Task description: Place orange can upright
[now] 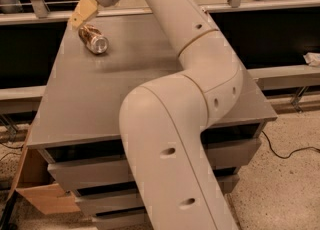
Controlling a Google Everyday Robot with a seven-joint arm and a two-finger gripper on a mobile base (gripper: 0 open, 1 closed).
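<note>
my big cream-white jointed arm (pixel 175 124) filling mid-view, elbow bent hard, upper link stretched far back and left, tan-tipped gripper (pixel 83 12) angled downward at top-left

Matt tan gripper (pixel 83 12) just above a glossy metal can (pixel 93 39); below both, smooth matt grey table (pixel 100 94).

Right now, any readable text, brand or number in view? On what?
No text reads.
The orange can, lying on its side on the table: no lettering can be made out on it.
The gripper, just above the can's far end: no markings visible.
</note>
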